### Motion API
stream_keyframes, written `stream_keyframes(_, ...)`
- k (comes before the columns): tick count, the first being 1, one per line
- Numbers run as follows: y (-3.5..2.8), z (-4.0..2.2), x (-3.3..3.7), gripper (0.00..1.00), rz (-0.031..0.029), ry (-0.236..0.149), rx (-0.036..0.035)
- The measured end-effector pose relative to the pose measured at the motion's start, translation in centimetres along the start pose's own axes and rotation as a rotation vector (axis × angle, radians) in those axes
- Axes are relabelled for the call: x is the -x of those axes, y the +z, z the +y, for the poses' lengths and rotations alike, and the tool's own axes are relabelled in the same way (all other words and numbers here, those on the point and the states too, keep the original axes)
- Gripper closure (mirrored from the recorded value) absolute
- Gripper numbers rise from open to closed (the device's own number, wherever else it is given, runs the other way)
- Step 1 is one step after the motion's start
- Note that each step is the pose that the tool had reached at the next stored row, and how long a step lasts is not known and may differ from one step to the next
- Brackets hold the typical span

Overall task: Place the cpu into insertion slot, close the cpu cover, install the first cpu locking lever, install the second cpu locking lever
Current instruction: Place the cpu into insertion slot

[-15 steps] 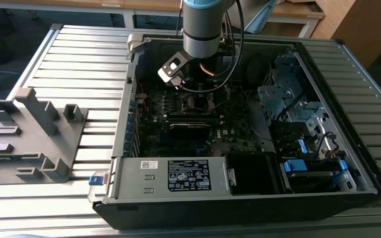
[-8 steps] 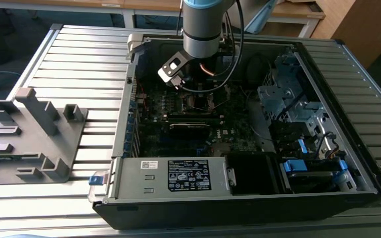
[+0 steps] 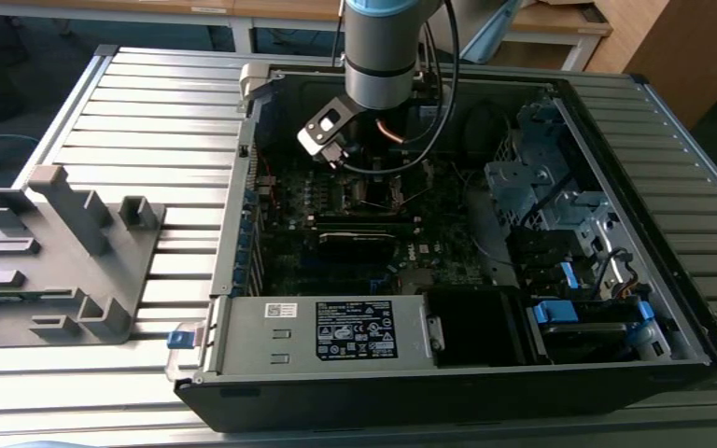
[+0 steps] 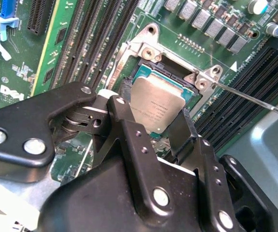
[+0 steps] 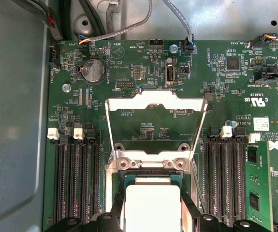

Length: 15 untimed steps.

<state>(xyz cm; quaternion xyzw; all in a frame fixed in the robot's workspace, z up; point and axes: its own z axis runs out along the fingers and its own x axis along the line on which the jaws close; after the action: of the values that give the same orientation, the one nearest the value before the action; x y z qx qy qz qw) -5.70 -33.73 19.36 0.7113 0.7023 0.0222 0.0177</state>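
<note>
Gripper: in the second wrist view the gripper (image 4: pixel 151 113) has its two black fingers (image 4: pixel 125 121) drawn in against opposite edges of the cpu (image 4: pixel 159 101), pinching it between them.
Cpu position: the chip is held metal top up, directly over the insertion slot (image 4: pixel 143 50). A teal-green margin shows past the top's far edge. Whether the chip is fully seated cannot be told. In the first wrist view the cpu (image 5: pixel 152 205) is a pale square between the fingertips, just beside the hinge block.
Cpu cover: the cpu cover (image 5: pixel 155 101) is swung open from its hinge at the slot's far side. Its window frames bare board beyond the slot, and the frame is apart from the chip.
Locking lever: a thin bright locking lever (image 4: pixel 255 99) slants away from the slot's corner bracket, with its free end out over the memory slots.
Edges: memory slots (image 5: pixel 76 179) run close along both sides of the insertion slot, so each finger stands near a bank.
Open room: on the cover side the board is low, with a coin battery (image 5: pixel 93 70) and small headers. Cables (image 5: pixel 105 34) lie well apart, near the case wall.
Wider scene: in the exterior view the arm (image 3: pixel 384 56) reaches down into an open computer case (image 3: pixel 458 401) lying on a slatted table (image 3: pixel 147 112). A grey fixture (image 3: pixel 60 252) stands at the exterior view's left, well apart from the case.
</note>
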Motion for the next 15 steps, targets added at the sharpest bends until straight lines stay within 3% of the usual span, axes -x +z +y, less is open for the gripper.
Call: stream_keyframes(15,0.34,-0.02,0.00,0.46,0.0000,0.000,0.0000)
